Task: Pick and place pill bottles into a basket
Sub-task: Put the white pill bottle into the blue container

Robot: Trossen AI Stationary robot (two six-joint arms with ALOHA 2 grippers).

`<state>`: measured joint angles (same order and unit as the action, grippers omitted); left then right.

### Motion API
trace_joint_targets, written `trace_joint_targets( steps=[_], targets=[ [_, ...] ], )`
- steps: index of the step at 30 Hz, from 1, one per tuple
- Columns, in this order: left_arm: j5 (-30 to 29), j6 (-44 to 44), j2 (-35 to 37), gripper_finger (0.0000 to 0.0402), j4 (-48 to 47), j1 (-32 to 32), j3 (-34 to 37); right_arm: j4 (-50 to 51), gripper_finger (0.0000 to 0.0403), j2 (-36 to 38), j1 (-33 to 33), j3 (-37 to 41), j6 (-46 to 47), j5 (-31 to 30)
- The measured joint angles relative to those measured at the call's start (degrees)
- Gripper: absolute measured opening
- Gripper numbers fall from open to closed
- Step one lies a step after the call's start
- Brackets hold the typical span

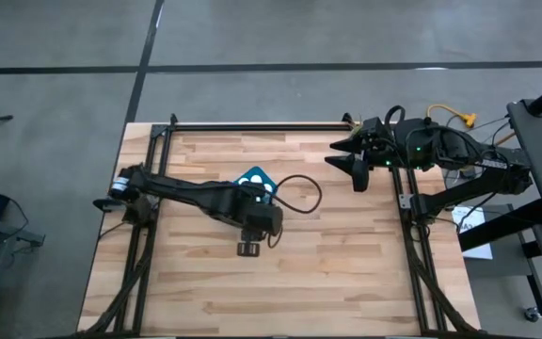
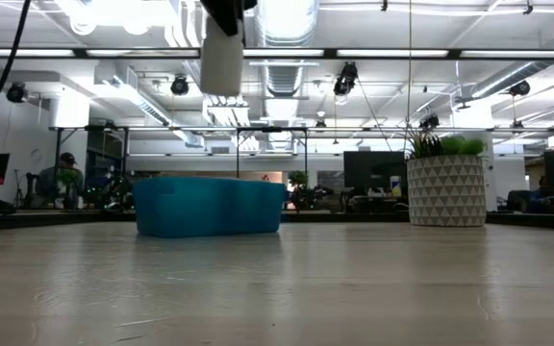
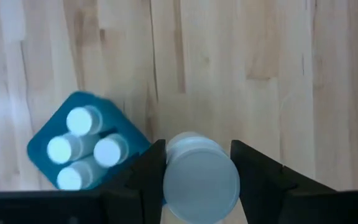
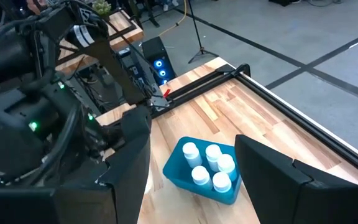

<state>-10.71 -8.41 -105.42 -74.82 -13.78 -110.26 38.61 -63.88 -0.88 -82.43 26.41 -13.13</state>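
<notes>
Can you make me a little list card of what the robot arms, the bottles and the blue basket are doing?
Left gripper: shut on a pill bottle, lifted above the table near the basket
Right gripper: open, waiting at the table's edge
Basket: teal, on the table
Bottles in basket: five caps show
</notes>
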Motion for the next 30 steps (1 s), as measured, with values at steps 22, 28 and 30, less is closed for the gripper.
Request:
trace_joint_targets(
  steps=[22,28,30],
  targets=[
    [-0.01,6.33,12.73,0.0144,-1.00,5.76,9.12,0.03,0.0226,0.00,0.01,0.00,0.00,-0.01],
    [2.46,6.20,16.07,0.0144,6.03,6.36,18.29,0.03,0.0226,0.00,0.01,0.00,0.02,0.00],
    [2.44,6.20,16.26,0.0144,5.74,6.45,20.65,-0.18,0.0226,0.00,0.01,0.00,0.02,-0.02]
  ],
)
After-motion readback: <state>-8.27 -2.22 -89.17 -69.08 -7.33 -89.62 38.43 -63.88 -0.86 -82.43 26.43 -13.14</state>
